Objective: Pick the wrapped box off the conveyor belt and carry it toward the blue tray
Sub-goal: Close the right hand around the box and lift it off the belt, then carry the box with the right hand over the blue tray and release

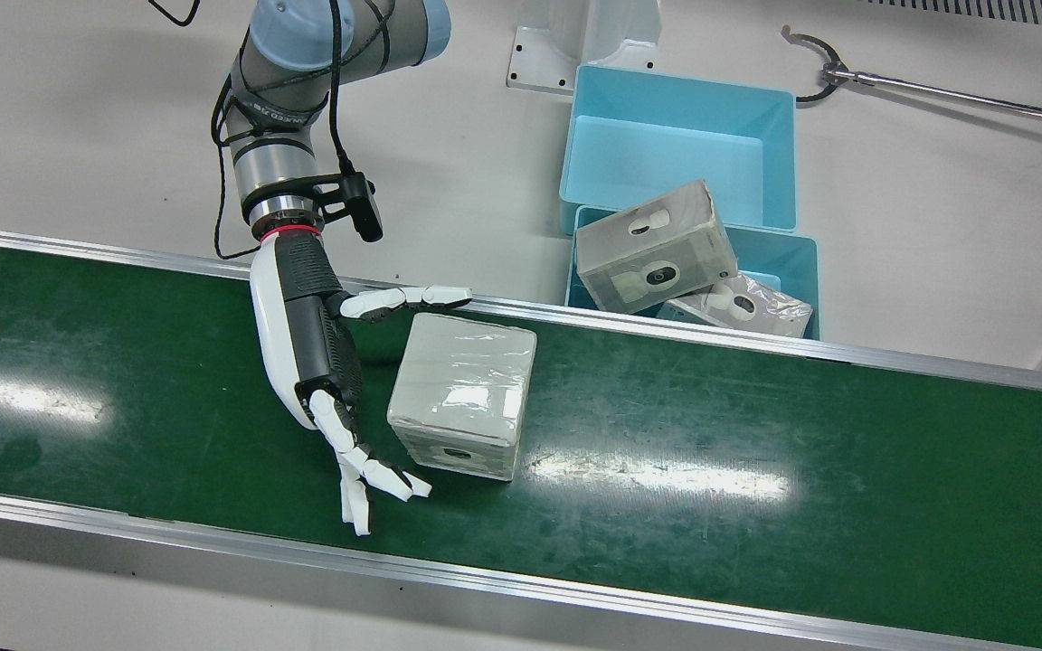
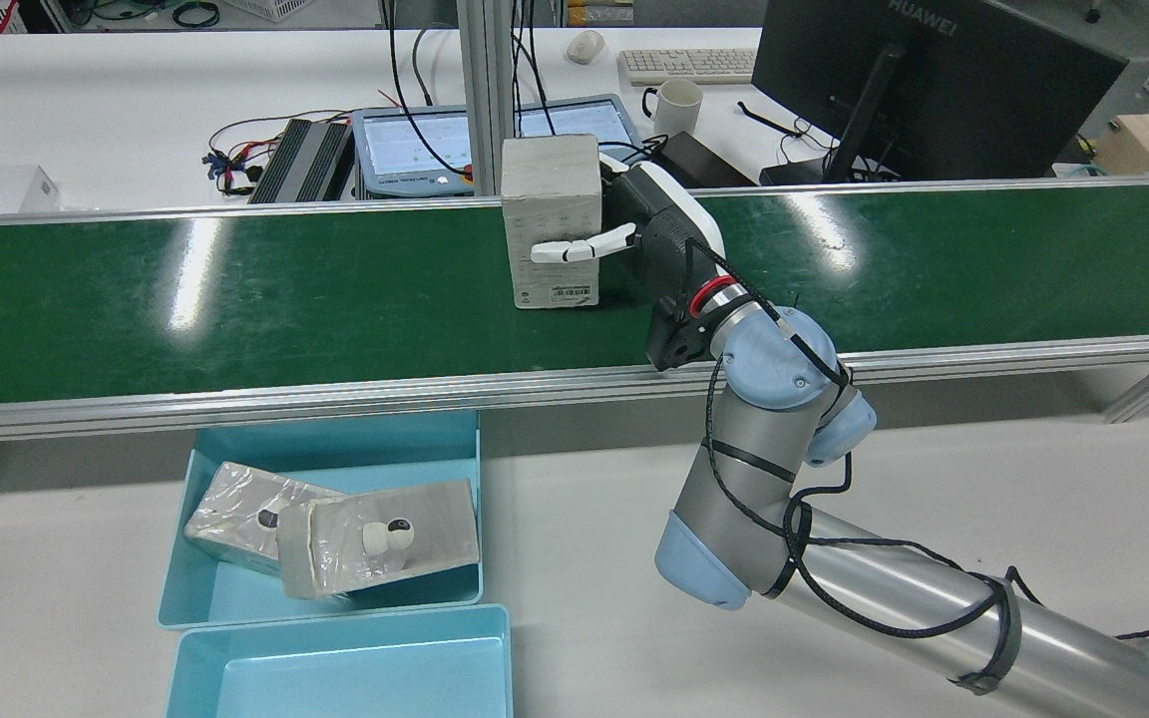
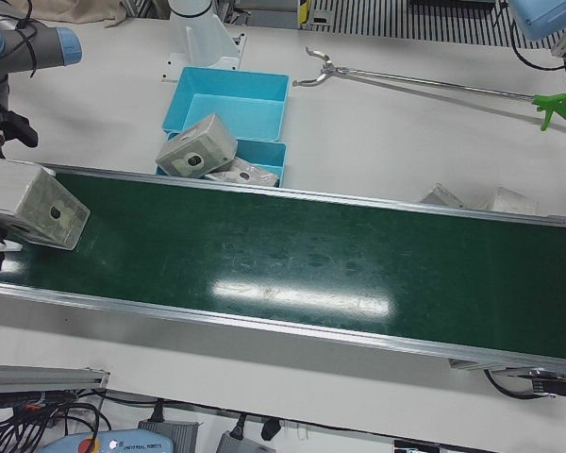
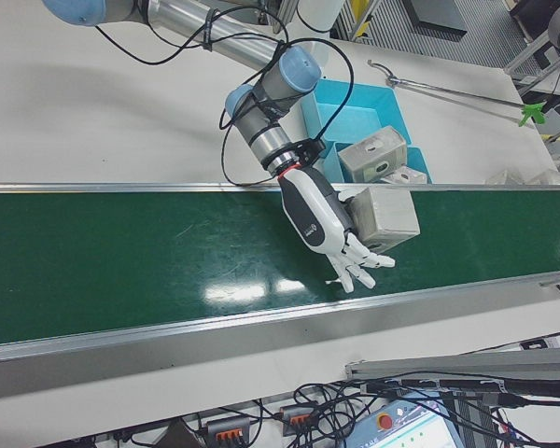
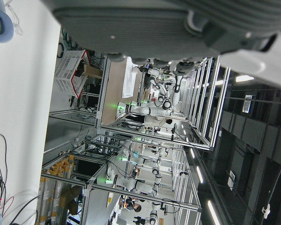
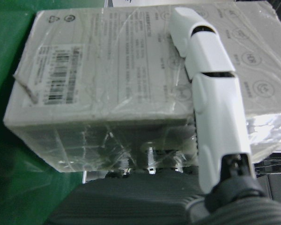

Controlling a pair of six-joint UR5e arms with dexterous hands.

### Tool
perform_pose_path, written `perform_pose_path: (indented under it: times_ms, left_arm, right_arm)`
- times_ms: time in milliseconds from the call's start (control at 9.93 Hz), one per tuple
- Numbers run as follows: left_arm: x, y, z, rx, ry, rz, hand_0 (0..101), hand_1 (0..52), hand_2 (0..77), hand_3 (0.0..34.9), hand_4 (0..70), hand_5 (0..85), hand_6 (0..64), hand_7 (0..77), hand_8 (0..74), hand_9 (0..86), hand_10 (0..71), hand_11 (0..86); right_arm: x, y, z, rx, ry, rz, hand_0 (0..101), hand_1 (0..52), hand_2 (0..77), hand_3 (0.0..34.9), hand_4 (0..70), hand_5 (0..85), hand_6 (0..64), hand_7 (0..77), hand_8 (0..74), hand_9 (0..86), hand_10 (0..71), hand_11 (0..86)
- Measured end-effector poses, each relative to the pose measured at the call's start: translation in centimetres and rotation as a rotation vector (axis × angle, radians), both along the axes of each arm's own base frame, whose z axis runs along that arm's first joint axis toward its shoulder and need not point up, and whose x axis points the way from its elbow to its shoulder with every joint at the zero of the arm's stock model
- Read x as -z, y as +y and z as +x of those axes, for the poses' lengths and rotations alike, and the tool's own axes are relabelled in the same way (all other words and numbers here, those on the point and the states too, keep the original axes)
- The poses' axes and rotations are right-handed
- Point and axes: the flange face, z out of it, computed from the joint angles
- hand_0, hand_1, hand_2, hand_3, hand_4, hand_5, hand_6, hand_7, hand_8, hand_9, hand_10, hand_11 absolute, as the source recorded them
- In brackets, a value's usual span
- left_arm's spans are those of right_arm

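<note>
- Green belt (image 1: 756, 425) runs across the white table, with shiny patches of light on it.
- On the belt stands the box (image 1: 462, 391), wrapped in clear film, near the belt's middle in the front view and close to the rail on the robot's side.
- Right hand (image 1: 317, 353) is beside the box, palm facing it. One finger (image 1: 403, 301) lies along the box's side towards the robot, the other fingers (image 1: 367, 475) reach past its opposite side and are spread.
- I judge the hand is cupping the box but has not yet closed on it; the box seems to rest on the belt.
- Left hand is visible only in its own camera, which shows part of it and the room.
- Two blue trays (image 1: 679, 149) sit beyond the belt; the nearer one already holds two wrapped boxes (image 1: 652, 249).
- Box looks stiff and probably light, but the film is smooth, so it may slip.
- Best hold is on two opposite flat sides, squeezing firmly.
</note>
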Motion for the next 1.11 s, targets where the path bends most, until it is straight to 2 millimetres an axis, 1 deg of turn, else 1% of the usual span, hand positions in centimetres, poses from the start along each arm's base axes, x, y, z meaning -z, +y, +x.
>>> perform_pose_path:
  times_ms: [101,201,302,403,503,604,705,805,906,1007,1107]
  left_arm:
    - [0.0,0.0,0.0,0.000,0.000,0.000,0,0.0,1.1,0.0,0.0,1.1,0.5,0.5,0.5,0.0,0.0,0.5]
    - [0.0,0.0,0.0,0.000,0.000,0.000,0,0.0,0.5,0.0,0.0,1.1,0.0,0.5,0.5,0.5,0.0,0.5]
    - [0.0,0.0,0.0,0.000,0.000,0.000,0,0.0,1.1,0.0,0.0,1.1,0.5,0.5,0.5,0.5,0.0,0.5]
    - [0.0,0.0,0.0,0.000,0.000,0.000,0,0.0,1.1,0.0,0.0,1.1,0.5,0.5,0.5,0.5,0.0,0.5]
    - [0.0,0.0,0.0,0.000,0.000,0.000,0,0.0,1.1,0.0,0.0,1.1,0.0,0.5,0.5,0.0,0.5,0.5]
    - [0.0,0.0,0.0,0.000,0.000,0.000,0,0.0,1.1,0.0,0.0,1.1,0.0,0.5,0.5,0.0,0.5,0.5]
    - [0.0,0.0,0.0,0.000,0.000,0.000,0,0.0,1.1,0.0,0.0,1.1,0.5,0.5,0.5,0.5,0.0,0.5]
    - [0.0,0.0,0.0,0.000,0.000,0.000,0,0.0,0.5,0.0,0.0,1.1,0.0,0.5,0.5,0.0,0.0,0.5]
    - [0.0,0.0,0.0,0.000,0.000,0.000,0,0.0,0.5,0.0,0.0,1.1,0.0,0.5,0.5,0.0,0.0,0.5]
    - [0.0,0.0,0.0,0.000,0.000,0.000,0,0.0,1.1,0.0,0.0,1.1,0.0,0.5,0.5,0.0,0.5,0.5]
    - [0.0,0.0,0.0,0.000,0.000,0.000,0,0.0,1.1,0.0,0.0,1.1,0.0,0.5,0.5,0.0,0.5,0.5]
  right_arm:
    - [0.4,-0.5,-0.7,0.000,0.005,-0.004,54,18.5,14.7,1.9,13.1,18.0,7.6,22.4,2.2,5.4,0.0,1.1]
    - [0.6,-0.9,-1.1,0.000,0.008,-0.007,56,25.6,22.4,1.4,20.2,24.5,16.4,33.3,11.4,16.9,4.9,0.5]
    - [0.6,-1.0,-1.4,0.002,0.012,-0.011,56,19.1,28.9,0.0,28.9,32.2,20.2,34.9,19.6,26.2,10.4,1.1]
    - [0.7,-0.9,-1.4,0.004,0.012,-0.011,56,19.1,28.9,0.0,28.9,32.2,20.2,34.9,19.6,26.2,10.4,1.1]
    - [1.2,-0.6,-1.0,0.004,0.001,-0.002,54,14.2,32.7,0.0,26.2,38.7,25.1,38.7,33.3,36.5,28.4,4.4]
    - [2.5,0.1,-0.1,0.003,-0.018,0.015,49,6.5,33.3,0.9,21.3,50.7,30.0,44.7,38.2,41.5,37.6,15.8]
    - [4.5,1.3,1.3,0.003,-0.038,0.033,49,6.5,33.3,0.9,21.3,50.7,30.0,44.7,42.0,45.3,45.8,24.5]
    - [7.0,2.9,3.1,0.002,-0.060,0.056,47,5.4,33.3,0.9,20.7,52.9,32.2,48.5,44.2,47.5,52.4,32.2]
    - [9.2,4.7,4.5,0.002,-0.075,0.085,47,5.4,33.3,0.9,20.7,52.9,32.2,48.5,44.2,47.5,52.4,32.2]
    - [10.8,6.7,4.8,0.008,-0.077,0.112,45,5.4,33.3,0.0,20.2,57.8,34.9,56.2,54.5,62.2,58.9,54.0]
    - [11.6,8.7,3.8,0.016,-0.075,0.124,45,5.4,33.3,0.0,20.2,57.8,34.9,56.2,54.5,62.2,58.9,54.0]
